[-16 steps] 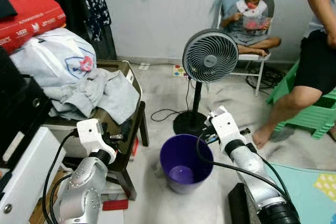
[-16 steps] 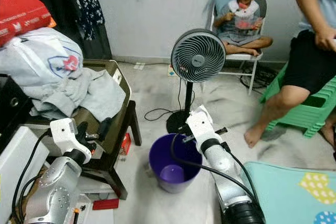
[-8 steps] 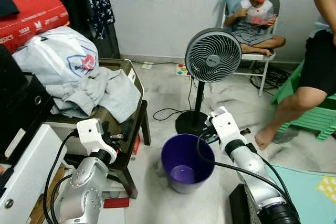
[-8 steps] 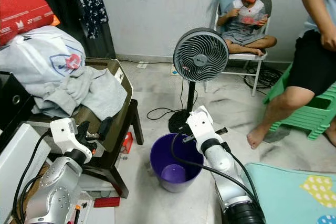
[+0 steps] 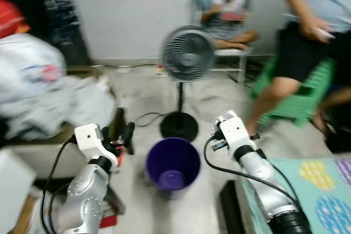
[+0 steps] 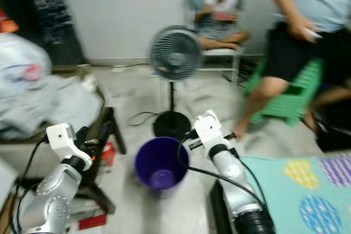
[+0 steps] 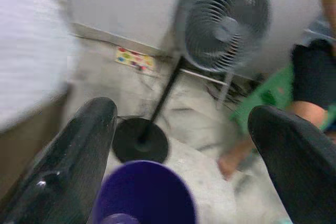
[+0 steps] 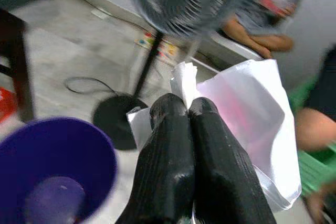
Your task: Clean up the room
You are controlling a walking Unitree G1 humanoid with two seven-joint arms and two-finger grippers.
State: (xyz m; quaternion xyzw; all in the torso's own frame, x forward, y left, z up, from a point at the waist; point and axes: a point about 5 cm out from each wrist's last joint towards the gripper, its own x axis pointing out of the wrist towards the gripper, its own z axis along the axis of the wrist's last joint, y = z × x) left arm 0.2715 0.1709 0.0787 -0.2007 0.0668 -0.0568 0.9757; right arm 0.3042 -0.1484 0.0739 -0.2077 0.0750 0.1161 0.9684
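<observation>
A crumpled white plastic bag (image 8: 247, 124), pinched at its gathered edge between the right gripper's (image 8: 186, 109) closed black fingers, hangs in the air above the floor just beside a purple bucket (image 5: 173, 164) that stands upright with its mouth open.

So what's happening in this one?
The robot stands over a purple bin on the floor in front of a standing fan. Its right gripper is shut on a white plastic bag, held beside the bin rather than in it. The left gripper is open and empty, pointing toward the bin and fan. A pile of clothes sits on a table to the robot's left. Two people are at the back, one seated on a chair. The head views are blurred.
</observation>
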